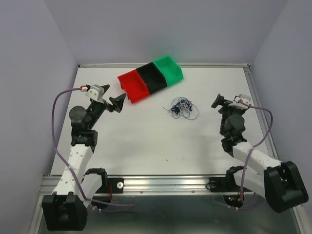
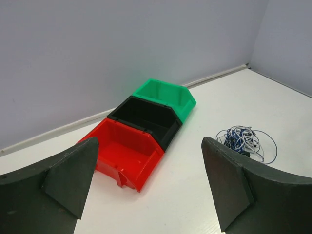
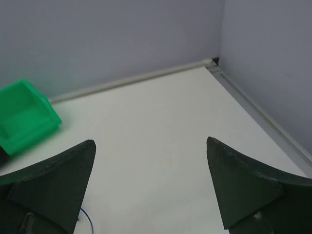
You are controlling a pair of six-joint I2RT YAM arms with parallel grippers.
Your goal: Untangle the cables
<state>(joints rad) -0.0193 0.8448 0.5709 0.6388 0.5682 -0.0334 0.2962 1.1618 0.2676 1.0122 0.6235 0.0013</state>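
White and matt, the flat surface (image 1: 146, 141) carries a diagonal row of three open bins touching side to side. A red plastic bin (image 1: 133, 87) is nearest the left arm, a black plastic bin (image 1: 152, 78) sits in the middle, and a green plastic bin (image 1: 168, 69) is farthest back, near the pale lilac rear wall (image 1: 165, 29). Right of that row and nearer the arms, apart from the bins, the thin white, dark blue and black cables (image 1: 181, 107) lie knotted in one loose, roundish clump, so no single long axis shows. A few blue loops stray toward the right arm's side. The left end effector (image 2: 150, 144) hovers over the surface, its fingers spread wide and holding nothing, and it faces the red bin with the clump off to its right. The right end effector (image 3: 151, 144) is likewise spread wide and empty, beside the clump.
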